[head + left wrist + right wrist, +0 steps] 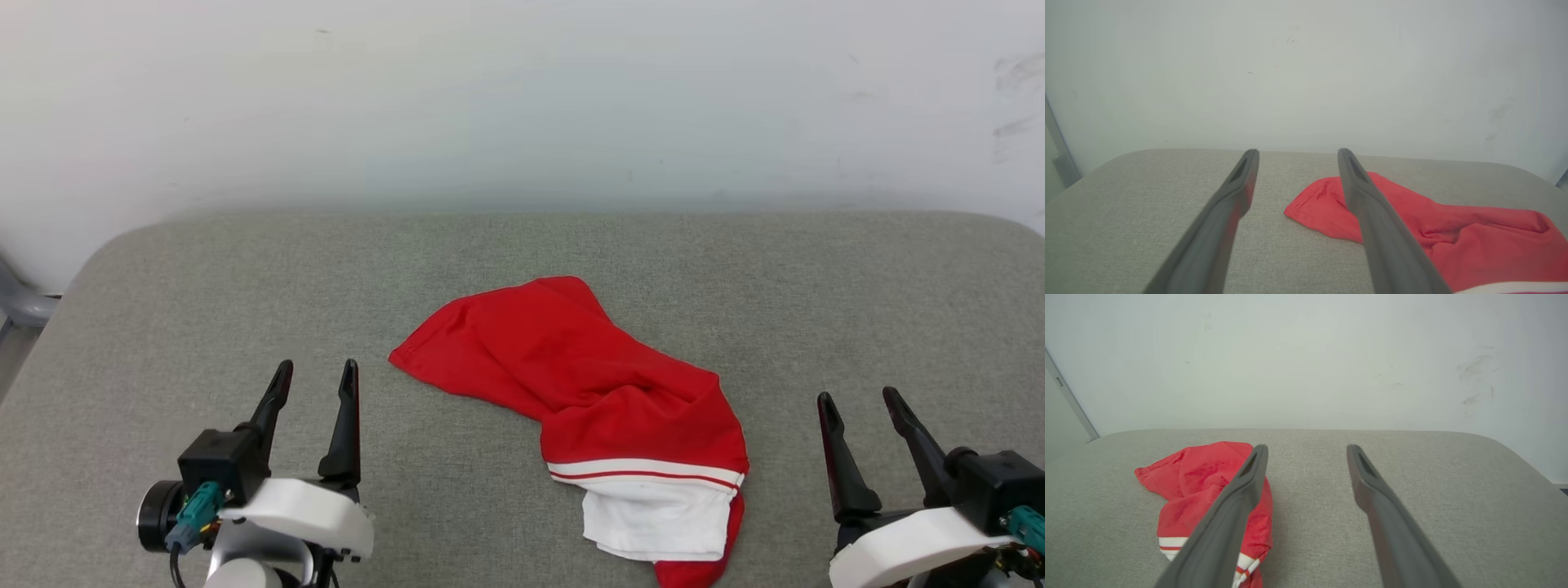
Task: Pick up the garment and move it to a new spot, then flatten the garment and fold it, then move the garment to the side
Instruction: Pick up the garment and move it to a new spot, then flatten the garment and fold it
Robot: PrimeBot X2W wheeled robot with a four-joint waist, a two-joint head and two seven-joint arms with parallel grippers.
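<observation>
From the head view, one crumpled red jersey (588, 384) lay on the grey bench (204, 286), between the left gripper (318, 365) and the right gripper (857, 395), both spread and empty. In the left wrist view the jersey lay ahead and to that gripper's right. In the right wrist view it lay to that gripper's left.

garment (571, 367): red, white panel, red-white striped trim | table (204, 286): grey

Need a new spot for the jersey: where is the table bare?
Bare: the wide strip between the jersey and the wall, and the gaps from it to the left gripper and the right gripper. Crowded at the near middle, where the jersey lies crumpled.
</observation>
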